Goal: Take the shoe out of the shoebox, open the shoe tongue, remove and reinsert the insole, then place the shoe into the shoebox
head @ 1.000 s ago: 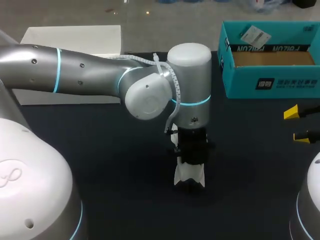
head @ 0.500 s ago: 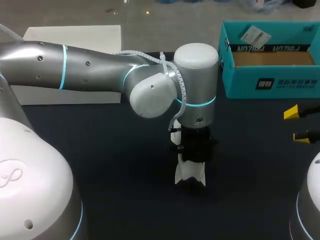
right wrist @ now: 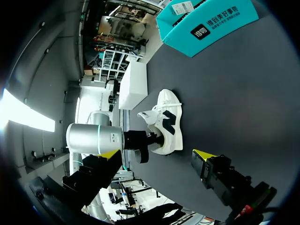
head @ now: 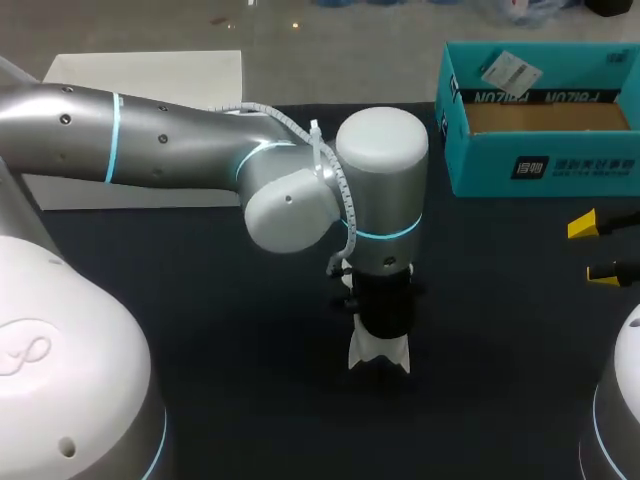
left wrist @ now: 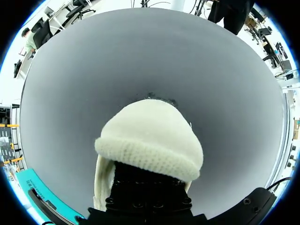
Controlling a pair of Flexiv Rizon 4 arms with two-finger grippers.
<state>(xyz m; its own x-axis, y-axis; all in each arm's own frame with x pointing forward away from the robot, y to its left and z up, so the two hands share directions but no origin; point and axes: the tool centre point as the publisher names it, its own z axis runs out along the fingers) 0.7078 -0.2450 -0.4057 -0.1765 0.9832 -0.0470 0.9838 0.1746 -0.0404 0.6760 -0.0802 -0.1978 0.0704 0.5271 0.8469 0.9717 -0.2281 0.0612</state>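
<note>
Currently the shoe (head: 378, 352) stands on its sole on the table (head: 200, 300), near the middle and well apart from the shoebox (head: 545, 168). The shoebox sits open at the far right with its brown floor showing. This placement gives both arms free access to the shoe from above and from the side. The left arm (head: 150, 150) comes in from the left and points straight down, so the left gripper (head: 382, 322) meets the shoe from above at its opening, toward the heel end. A vertical approach suits work inside the shoe, since the opening faces upward. In the left wrist view the knit upper of the shoe covers the area directly ahead of the gripper body. The pictures therefore do not show whether this gripper, which is shut, is clamped on part of the shoe or empty. In the right wrist view the tongue (right wrist: 147, 115) appears raised away from the opening, which would leave the insole reachable. The step in hand is therefore judged to be the insole work, with the return to the shoebox not yet done. The right gripper (head: 595, 248) hangs at the right edge of the table, below the shoebox and well apart from the shoe. Its yellow tips are spread and nothing lies between them. From that position it looks across at the side of the shoe and stays out of the left arm's way. It is also well placed to steady the shoe if needed.
</note>
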